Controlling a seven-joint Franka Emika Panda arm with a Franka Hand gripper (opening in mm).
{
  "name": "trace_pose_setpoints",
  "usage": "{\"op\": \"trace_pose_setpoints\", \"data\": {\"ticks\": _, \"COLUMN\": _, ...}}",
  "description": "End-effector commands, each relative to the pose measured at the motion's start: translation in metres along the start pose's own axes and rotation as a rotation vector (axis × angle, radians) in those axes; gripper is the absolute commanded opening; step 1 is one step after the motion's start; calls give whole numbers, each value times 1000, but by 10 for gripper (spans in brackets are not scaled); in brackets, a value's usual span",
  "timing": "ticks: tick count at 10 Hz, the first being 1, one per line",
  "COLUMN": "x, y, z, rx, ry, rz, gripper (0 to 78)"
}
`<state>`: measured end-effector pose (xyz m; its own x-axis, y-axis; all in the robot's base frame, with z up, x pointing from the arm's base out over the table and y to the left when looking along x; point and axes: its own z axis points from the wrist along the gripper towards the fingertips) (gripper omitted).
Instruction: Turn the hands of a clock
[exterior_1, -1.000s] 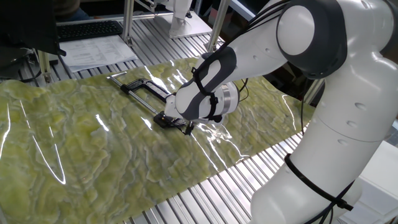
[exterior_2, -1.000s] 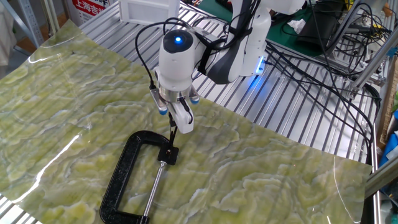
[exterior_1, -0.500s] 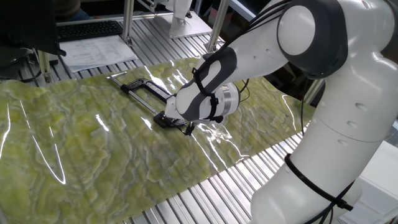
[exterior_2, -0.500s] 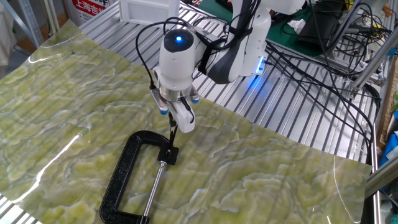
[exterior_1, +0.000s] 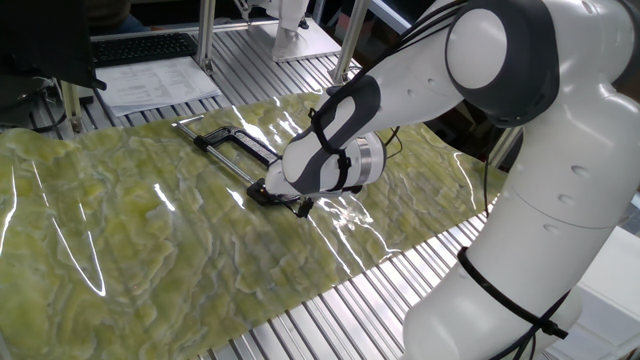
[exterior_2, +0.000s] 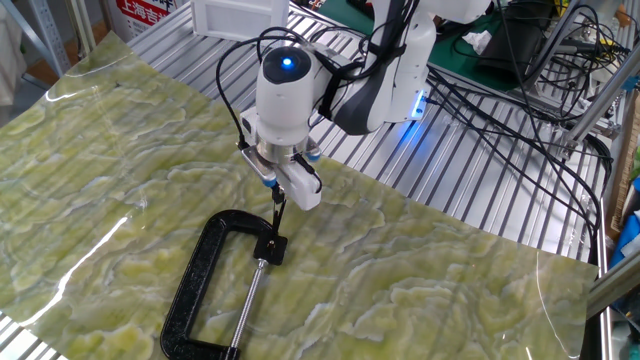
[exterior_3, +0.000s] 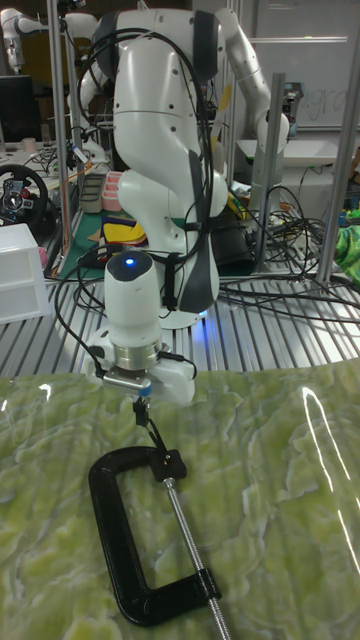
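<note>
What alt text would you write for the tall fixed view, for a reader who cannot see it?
A white robot arm reaches its gripper straight down to the end of a black C-clamp lying flat on a green marbled table cover. The clamp's silver screw rod runs towards the camera. Cables and lab shelving fill the background.

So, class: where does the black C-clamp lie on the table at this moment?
In the other fixed view the black C-clamp lies flat on the green marbled sheet, low and left of centre, with its screw pad end directly under the robot's hand.
</note>
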<state>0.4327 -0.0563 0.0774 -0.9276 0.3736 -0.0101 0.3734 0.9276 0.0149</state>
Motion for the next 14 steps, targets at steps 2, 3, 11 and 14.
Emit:
{"op": "trace_pose_setpoints", "data": {"ticks": 2, "x": -1, "y": 0, "z": -1, "rx": 1, "ry": 1, "rz": -110, "gripper": 0}}
{"op": "trace_pose_setpoints", "data": {"ticks": 3, "x": 0, "y": 0, "z": -1, "rx": 1, "ry": 0, "rz": -107, "gripper": 0}}
{"op": "trace_pose_setpoints", "data": {"ticks": 11, "x": 11, "y": 18, "z": -3, "rx": -12, "ry": 6, "rz": -54, "gripper": 0}}
{"op": "trace_pose_setpoints", "data": {"ticks": 14, "x": 18, "y": 32, "z": -2, "rx": -16, "ry": 4, "rz": -16, "gripper": 0}}
